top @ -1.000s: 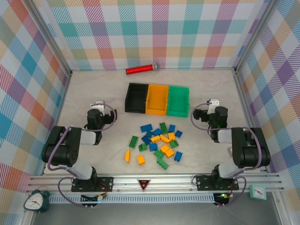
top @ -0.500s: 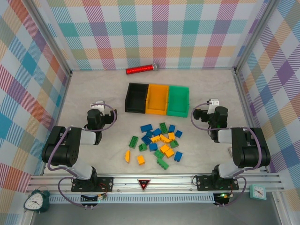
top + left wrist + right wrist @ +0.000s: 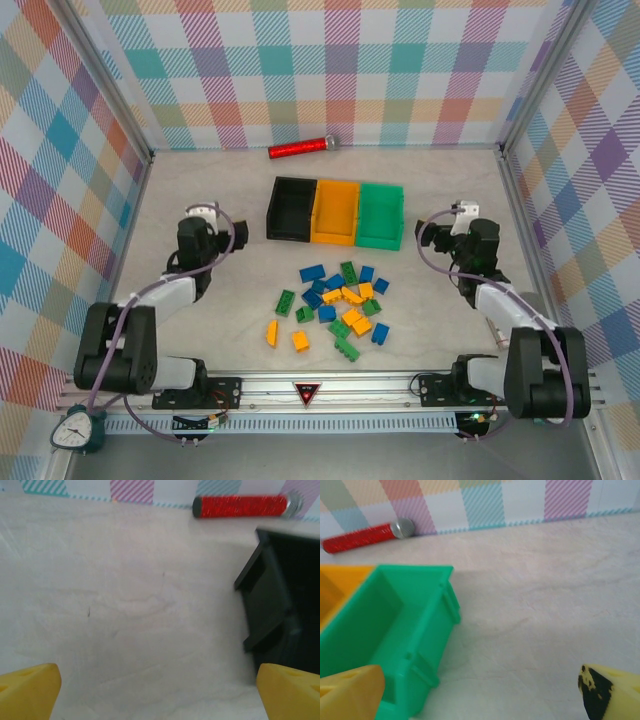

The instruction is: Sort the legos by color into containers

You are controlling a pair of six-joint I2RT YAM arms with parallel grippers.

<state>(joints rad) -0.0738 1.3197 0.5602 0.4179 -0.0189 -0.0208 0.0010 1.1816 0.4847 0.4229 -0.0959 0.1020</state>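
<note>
Both arms have their jaws spread wide with nothing between them. The left arm (image 3: 195,250) sits at 9 o'clock on the counter (image 3: 250,265) and the right arm (image 3: 470,250) at 3 o'clock. Each one is aimed toward 12 o'clock, at the far wall, so they point away from the work. The bricks (image 3: 335,305) lie loose in a heap at the middle of the counter, blue, green and orange mixed together. The heap is at about 4 o'clock from the left jaws and 8 o'clock from the right. The three bins (image 3: 335,212) stand in a row just past the heap at its 12 o'clock, black, orange, then green, and all look empty. Neither arm seems clearly nearer; the heap is roughly midway between them. Either would have to swing inward and back toward the near edge to get over it. The bricks point every which way, so I'd guess the wrist angle has to be chosen brick by brick.
</note>
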